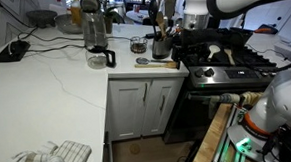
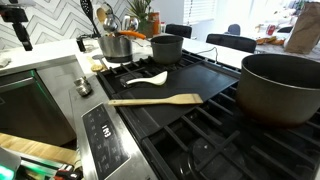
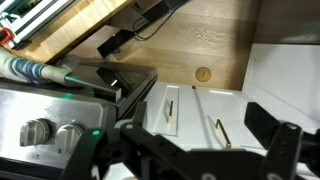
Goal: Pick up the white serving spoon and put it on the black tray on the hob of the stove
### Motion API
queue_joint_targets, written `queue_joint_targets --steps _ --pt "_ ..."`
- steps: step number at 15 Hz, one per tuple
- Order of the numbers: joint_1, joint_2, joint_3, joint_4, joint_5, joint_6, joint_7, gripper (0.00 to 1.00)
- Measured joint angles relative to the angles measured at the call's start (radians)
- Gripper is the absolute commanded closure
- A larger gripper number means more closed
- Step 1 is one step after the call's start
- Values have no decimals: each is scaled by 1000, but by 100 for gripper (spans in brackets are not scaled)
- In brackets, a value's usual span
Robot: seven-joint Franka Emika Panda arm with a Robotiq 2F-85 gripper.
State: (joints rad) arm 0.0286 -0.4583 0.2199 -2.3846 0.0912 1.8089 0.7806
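**White spoon lies on the black tray, jaws open and empty**

The white serving spoon (image 2: 147, 78) lies flat on the black tray (image 2: 205, 75), in the part of the tray toward the pots. It is plain white and smooth, with a slim handle and one wider, rounded end. The white stands out clearly against the dark surface. Nothing is touching it.

Just beside it, toward the front of the stove (image 2: 95, 120), a wooden spatula (image 2: 155, 100) also lies on the tray, close to the spoon but apart from it. The tray rests on the hob (image 2: 200, 145), over the dark burner grates. Behind the tray stand a dark pot (image 2: 166, 48) and a steel pot (image 2: 115, 45) that holds several utensils. A large dark pot (image 2: 280, 88) is at the other side of the tray. A row of knobs (image 2: 103, 130) runs along the silver front panel.

In the wrist view the jaws are spread wide, with the two dark fingers (image 3: 275, 130) well apart and nothing between them. Below them are the white cabinet doors (image 3: 190, 110), the wooden floor (image 3: 205, 45) and two of the stove knobs (image 3: 35, 130).

In an exterior view the white table (image 1: 46, 86) beside the stove (image 1: 220, 77) carries a glass coffee press (image 1: 96, 38), and a crumpled cloth (image 1: 44, 158) lies at its near corner.
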Motion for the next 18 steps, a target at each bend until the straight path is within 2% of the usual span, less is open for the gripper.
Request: queue_joint_targets --steps 4,8,15,18 --pt "-66 -50 -81 -55 0 0 62 0" --pt "-172 -126 -150 -101 -38 4 110 0" --pt "-393 -261 -224 -174 -277 8 177 0" --pt "-474 -280 -258 -192 -401 79 191 0"
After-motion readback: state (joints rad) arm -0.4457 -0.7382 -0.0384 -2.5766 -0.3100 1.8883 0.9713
